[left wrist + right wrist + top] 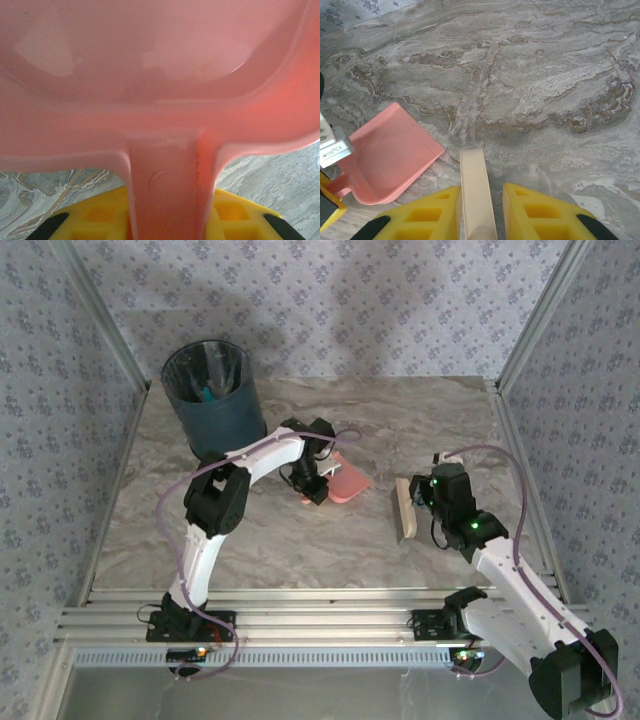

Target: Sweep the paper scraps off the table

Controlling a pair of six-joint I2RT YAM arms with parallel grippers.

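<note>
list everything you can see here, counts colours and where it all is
table: one, grey-beige marble, under everything
bin: one, dark blue with clear liner, far left corner
paper scraps: teal bit inside the bin, count unclear
dustpan: one, pink, mid-table
brush: one, cream, right of the dustpan
left gripper: yellow fingers, shut on the dustpan handle
right gripper: yellow fingers, shut on the brush handle

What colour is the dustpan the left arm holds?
The dustpan is pink; clearest from the right wrist.
</note>
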